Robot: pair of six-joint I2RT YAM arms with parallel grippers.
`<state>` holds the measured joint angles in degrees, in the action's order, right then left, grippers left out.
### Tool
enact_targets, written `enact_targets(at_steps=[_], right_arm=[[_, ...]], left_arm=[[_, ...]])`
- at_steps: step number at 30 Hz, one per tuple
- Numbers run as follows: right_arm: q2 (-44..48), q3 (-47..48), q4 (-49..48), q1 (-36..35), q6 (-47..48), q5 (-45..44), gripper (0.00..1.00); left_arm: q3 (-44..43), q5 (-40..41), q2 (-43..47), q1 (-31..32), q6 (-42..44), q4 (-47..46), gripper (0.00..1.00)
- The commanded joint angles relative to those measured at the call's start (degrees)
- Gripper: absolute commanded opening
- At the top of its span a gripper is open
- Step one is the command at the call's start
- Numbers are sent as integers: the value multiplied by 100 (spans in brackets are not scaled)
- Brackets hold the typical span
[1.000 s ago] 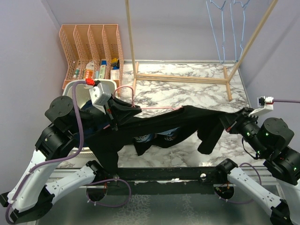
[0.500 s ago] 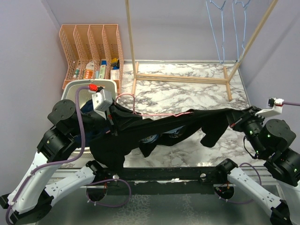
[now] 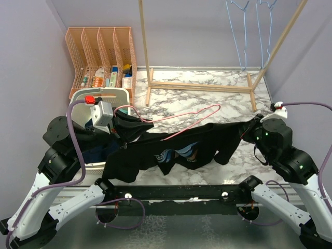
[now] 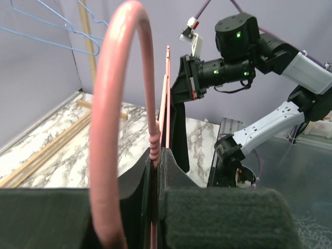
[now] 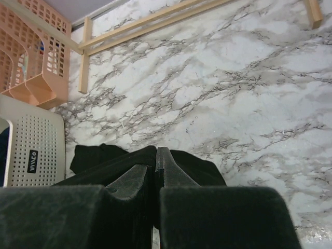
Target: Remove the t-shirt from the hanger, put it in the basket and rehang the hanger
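The black t-shirt (image 3: pixel 171 148) is stretched in the air between my two grippers above the marble table (image 3: pixel 207 98). The pink hanger (image 3: pixel 193 115) sticks out up and to the right, its right part bare of the shirt. My left gripper (image 3: pixel 118 120) is shut on the pink hanger's neck (image 4: pixel 154 150), just below the hook (image 4: pixel 116 104). My right gripper (image 3: pixel 249 129) is shut on the t-shirt's edge (image 5: pixel 207 171). The shirt's left end hangs down near the left arm.
A white perforated bin (image 3: pixel 101 98) stands at the left, behind it an orange file rack (image 3: pixel 101 52) with bottles. A wooden clothes rack (image 3: pixel 207 83) with blue wire hangers (image 3: pixel 244 31) stands at the back. A black rail (image 3: pixel 181 192) runs along the near edge.
The right gripper moved down with the shirt's edge. The hanger's right arm has come out of the shirt and now stands bare above it. The shirt sags lower.
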<state>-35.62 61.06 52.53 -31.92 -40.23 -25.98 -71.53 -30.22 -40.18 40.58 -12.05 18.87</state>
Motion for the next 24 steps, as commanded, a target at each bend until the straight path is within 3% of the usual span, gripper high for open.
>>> enact_targets(at_steps=[1, 6, 9, 12, 18, 24], right_arm=[[78, -185, -126, 87, 303, -368, 1], [55, -328, -594, 86, 957, 824, 5], [87, -347, -873, 91, 1474, 2090, 31], [74, -115, -777, 84, 1806, 2991, 43], [-113, 731, -40, 82, 2409, 4228, 44], [-123, 1067, -450, 83, 2708, 5242, 44]], left_arm=[[-7, 14, 30, -42, -46, -405, 0], [294, -490, -530, -47, -410, -1041, 0], [364, -693, -989, -42, -485, -1287, 0], [307, -931, -1355, -43, -451, -1342, 0], [210, -1115, -1688, -41, -324, -1367, 0], [212, -2194, -2026, -41, -476, -1555, 0]])
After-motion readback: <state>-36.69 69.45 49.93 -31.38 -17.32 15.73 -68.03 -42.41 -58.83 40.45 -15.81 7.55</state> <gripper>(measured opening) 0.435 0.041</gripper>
